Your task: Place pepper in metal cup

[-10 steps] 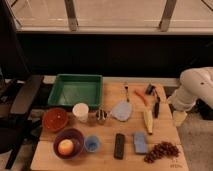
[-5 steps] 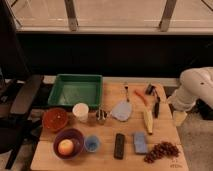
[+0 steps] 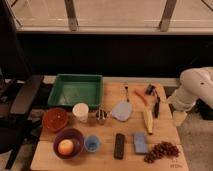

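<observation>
The pepper (image 3: 140, 96), slim and orange-red, lies on the wooden table (image 3: 110, 155) at the back right, between a fork and a dark utensil. The metal cup (image 3: 101, 116) stands small and silver near the table's middle, just right of the white cup (image 3: 80, 112). My arm (image 3: 192, 90) is a bulky white shape at the right edge, beside the table. The gripper (image 3: 178, 118) hangs below it, off the table's right side, well away from the pepper and the cup.
A green tray (image 3: 76, 90) sits at the back left. An orange bowl (image 3: 55, 119), a purple bowl with a round fruit (image 3: 65, 146), a blue cup (image 3: 92, 144), a banana, a grey lid (image 3: 121, 111), a black remote (image 3: 119, 145), a blue sponge (image 3: 140, 142) and grapes (image 3: 161, 151) share the table.
</observation>
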You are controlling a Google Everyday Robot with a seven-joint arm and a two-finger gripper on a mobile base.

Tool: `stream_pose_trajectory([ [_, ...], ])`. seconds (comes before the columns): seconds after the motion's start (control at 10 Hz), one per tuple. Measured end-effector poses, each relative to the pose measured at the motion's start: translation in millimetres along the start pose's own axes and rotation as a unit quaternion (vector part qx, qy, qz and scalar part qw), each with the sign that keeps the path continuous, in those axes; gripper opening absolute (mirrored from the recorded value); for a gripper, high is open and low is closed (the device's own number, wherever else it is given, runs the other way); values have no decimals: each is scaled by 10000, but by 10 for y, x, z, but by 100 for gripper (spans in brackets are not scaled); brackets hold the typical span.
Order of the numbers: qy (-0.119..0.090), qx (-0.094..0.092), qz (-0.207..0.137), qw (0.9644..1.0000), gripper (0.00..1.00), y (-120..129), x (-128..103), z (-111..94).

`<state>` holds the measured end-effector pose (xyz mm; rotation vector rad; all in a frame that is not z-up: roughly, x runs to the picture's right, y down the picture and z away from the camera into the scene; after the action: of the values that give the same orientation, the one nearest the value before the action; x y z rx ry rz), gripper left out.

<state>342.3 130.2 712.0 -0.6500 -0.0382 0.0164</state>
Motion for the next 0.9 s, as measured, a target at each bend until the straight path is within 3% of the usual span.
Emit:
stream_pose_trajectory([
  [0.3, 41, 78, 55, 9999, 73, -45, 25, -20],
  [0.7, 99, 530, 194, 9984, 73, -570, -79, -47],
  [0.9, -16, 698, 402, 9967, 73, -896, -240, 19],
])
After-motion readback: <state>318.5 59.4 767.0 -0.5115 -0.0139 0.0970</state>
